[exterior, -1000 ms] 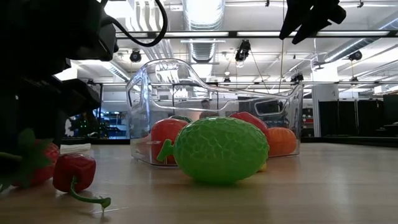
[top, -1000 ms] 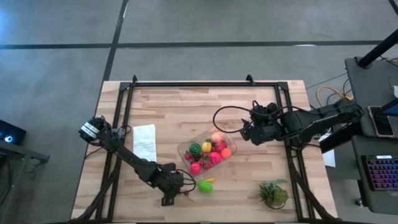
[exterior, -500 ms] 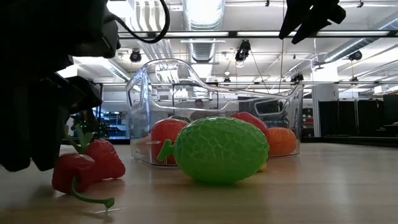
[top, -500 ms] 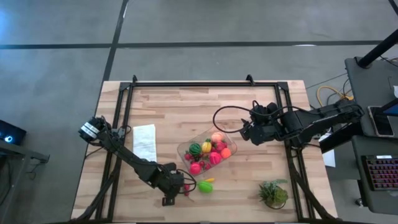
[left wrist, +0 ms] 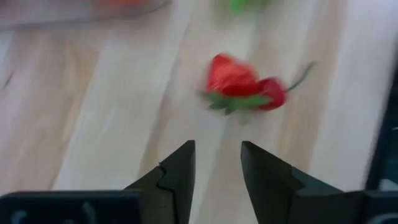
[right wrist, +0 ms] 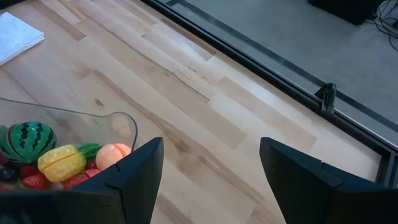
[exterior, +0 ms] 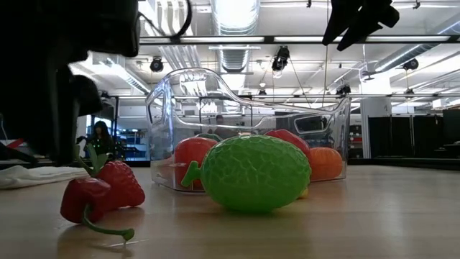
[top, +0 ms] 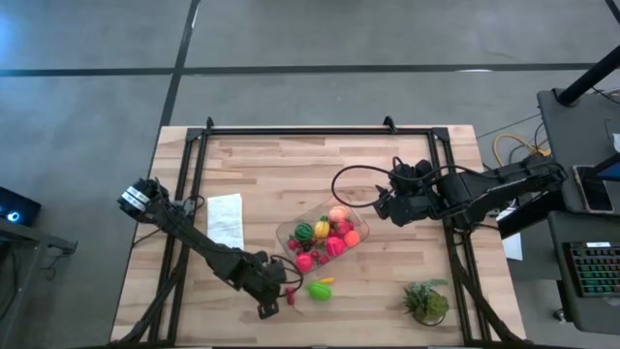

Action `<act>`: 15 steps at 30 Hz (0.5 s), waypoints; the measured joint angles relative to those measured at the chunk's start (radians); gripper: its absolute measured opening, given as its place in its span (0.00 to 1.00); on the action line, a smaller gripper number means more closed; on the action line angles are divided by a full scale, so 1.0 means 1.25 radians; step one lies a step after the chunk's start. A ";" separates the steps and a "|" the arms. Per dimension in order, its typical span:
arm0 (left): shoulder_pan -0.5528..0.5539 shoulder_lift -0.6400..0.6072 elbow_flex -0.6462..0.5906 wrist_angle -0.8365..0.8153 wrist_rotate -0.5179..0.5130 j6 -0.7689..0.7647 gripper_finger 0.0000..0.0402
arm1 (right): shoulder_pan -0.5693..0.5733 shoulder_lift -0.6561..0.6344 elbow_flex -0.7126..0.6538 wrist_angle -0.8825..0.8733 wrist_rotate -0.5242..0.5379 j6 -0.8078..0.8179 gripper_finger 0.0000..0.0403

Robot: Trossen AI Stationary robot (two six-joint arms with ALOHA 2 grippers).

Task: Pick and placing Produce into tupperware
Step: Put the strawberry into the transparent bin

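Observation:
The clear tupperware (top: 320, 236) stands mid-table holding several pieces of produce, among them a striped melon (right wrist: 28, 140). Near the table's near edge lie a strawberry (left wrist: 230, 74) leaning on a small red pepper (left wrist: 272, 94), and to their right a lime-green fruit (top: 318, 290) with a yellow piece beside it. My left gripper (left wrist: 217, 165) hangs open just left of the strawberry and pepper, above the table, touching neither. My right gripper (right wrist: 211, 180) waits partly open in the air to the right of the tupperware.
A white folded cloth (top: 226, 220) lies left of the tupperware. The spiky green plant tuft (top: 426, 301) sits at the near right corner. Black frame rails (top: 320, 129) run along the far edge and both sides. A person (exterior: 99, 137) shows far behind the table.
My left gripper has pulled away from the strawberry, rising slightly. The strawberry, half hidden behind the fingers a second ago, has moved toward the table's right and now rests against the red pepper.

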 joint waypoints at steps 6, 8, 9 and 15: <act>0.005 0.000 0.004 0.063 -0.042 -0.021 0.43 | 0.000 0.000 0.000 0.000 0.000 -0.015 0.64; 0.006 0.000 0.004 0.064 -0.044 -0.020 0.49 | 0.000 0.000 0.000 0.000 0.000 -0.015 0.64; 0.006 0.000 0.004 0.065 -0.044 -0.020 0.53 | 0.000 0.000 0.000 0.000 0.000 -0.019 0.64; 0.006 0.000 0.004 0.083 -0.058 0.061 0.64 | 0.000 0.000 0.000 -0.001 0.000 -0.047 0.64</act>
